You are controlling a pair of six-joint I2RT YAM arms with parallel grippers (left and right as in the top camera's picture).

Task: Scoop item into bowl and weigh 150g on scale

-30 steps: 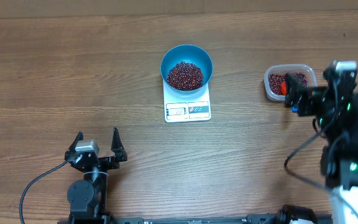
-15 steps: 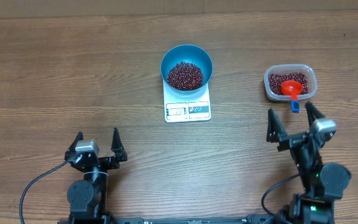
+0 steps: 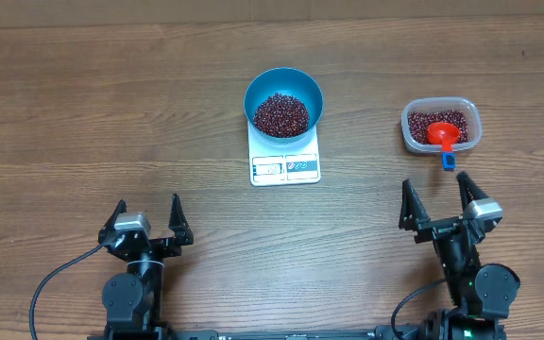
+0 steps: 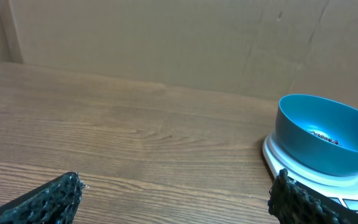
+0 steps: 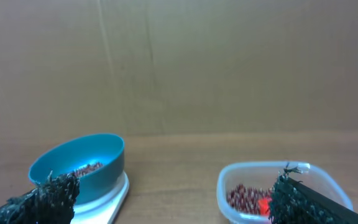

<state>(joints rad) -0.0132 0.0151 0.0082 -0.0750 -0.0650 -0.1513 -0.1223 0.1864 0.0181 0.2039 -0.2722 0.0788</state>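
Note:
The blue bowl (image 3: 283, 102) stands on the white scale (image 3: 285, 166) at the table's middle back, with a heap of dark red beans (image 3: 281, 114) inside. The bowl (image 4: 323, 135) shows at the right of the left wrist view and at the left of the right wrist view (image 5: 79, 167). More beans (image 3: 447, 121) lie in a clear tub (image 3: 440, 126) at the right, with a red scoop (image 3: 443, 134) resting in it. My left gripper (image 3: 147, 212) stands open near the front left, holding nothing. My right gripper (image 3: 434, 195) is open and empty, just in front of the tub.
The scoop's blue handle end (image 3: 449, 161) pokes over the tub's near rim toward my right gripper. A brown cardboard wall (image 4: 179, 37) closes off the back of the table. Bare wood tabletop (image 3: 111, 113) stretches left of the scale.
My right arm has pulled back from the tub and come down to the front right, open and empty, leaving the scoop in the tub. The left arm has not moved.

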